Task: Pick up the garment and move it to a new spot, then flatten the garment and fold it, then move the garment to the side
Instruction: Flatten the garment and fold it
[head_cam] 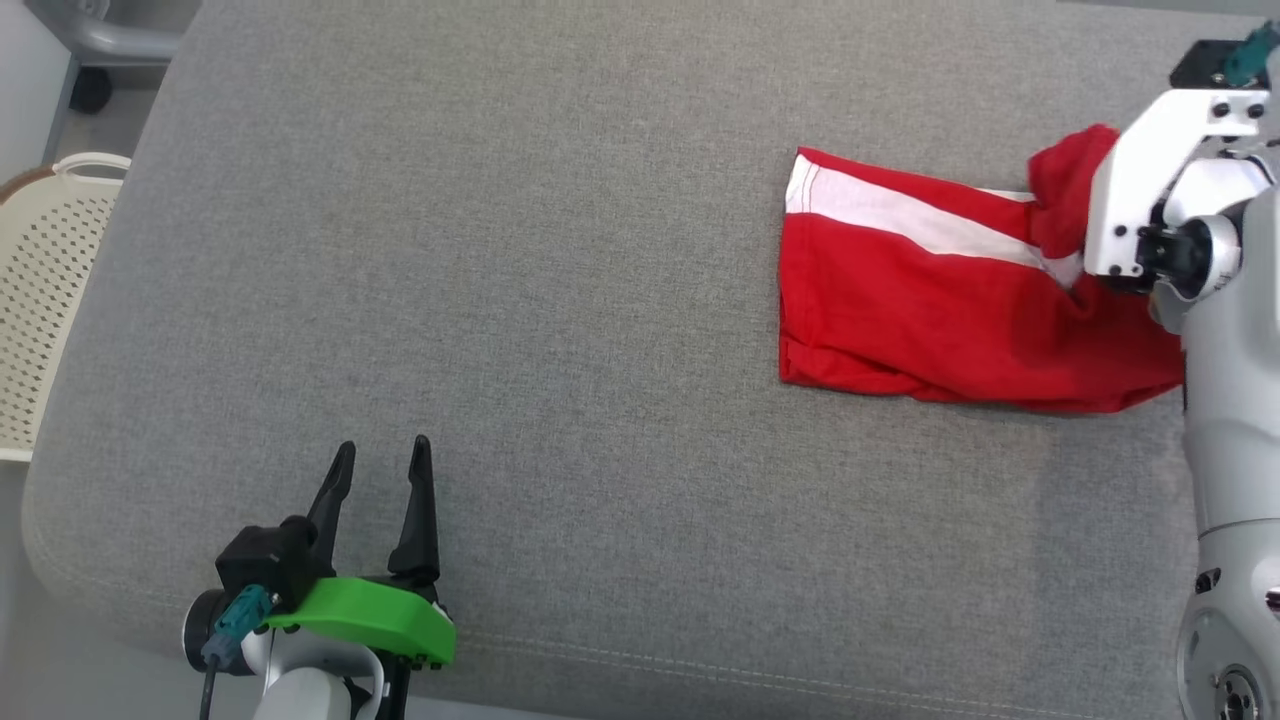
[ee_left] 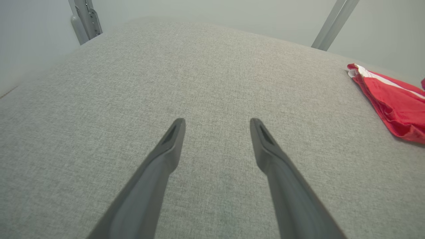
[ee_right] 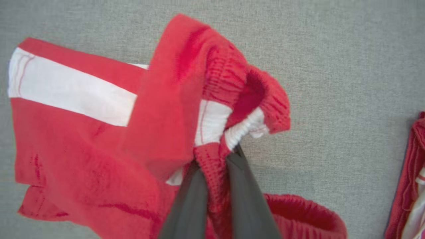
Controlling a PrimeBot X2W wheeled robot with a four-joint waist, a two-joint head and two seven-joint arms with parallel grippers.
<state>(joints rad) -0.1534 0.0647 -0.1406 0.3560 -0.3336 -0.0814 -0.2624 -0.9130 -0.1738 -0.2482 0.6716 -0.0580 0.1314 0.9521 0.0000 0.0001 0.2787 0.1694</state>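
Upper right of the head view: red garment with a white stripe, lying on the grey worktop, its elastic waistband clamped between my right jaws. Lower left: my left jaws, apart, over the worktop.

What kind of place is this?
Probably an indoor room set up for folding laundry: a wide grey upholstered surface, a red garment on it, and a pale perforated basket beside it.

Bright, even, diffuse light covers every view, with faint soft shadows. The wrist views curve at their edges, and the garment close up in the right one looks slightly blurred.
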